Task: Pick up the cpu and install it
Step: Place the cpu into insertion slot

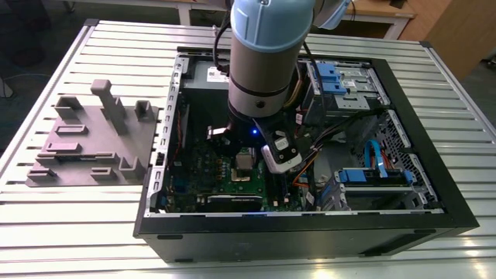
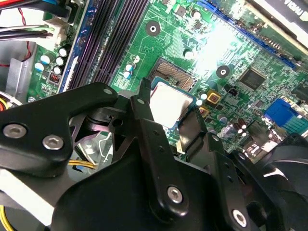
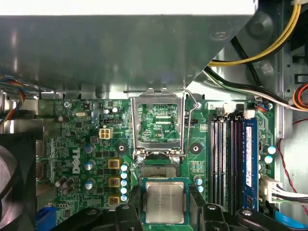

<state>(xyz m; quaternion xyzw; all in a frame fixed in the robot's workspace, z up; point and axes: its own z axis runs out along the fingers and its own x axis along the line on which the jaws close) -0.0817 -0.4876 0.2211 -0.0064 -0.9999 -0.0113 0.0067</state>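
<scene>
Ribbed aluminium bench (image 1: 78, 232), its slats catching a soft glare near the front edge. Behind it there's a pale wooden table (image 1: 380, 11) on white legs, with a brown wooden cabinet (image 1: 457, 35) beside it. Dark floor (image 1: 23, 46) off the exterior view's left.

You'll see the cpu (image 3: 165, 204) has a matt silver metal lid, the pincer (image 3: 165, 191) is matt black, the motherboard (image 3: 72, 139) glossy green, and the table (image 1: 78, 221) ribbed bare metal.
</scene>
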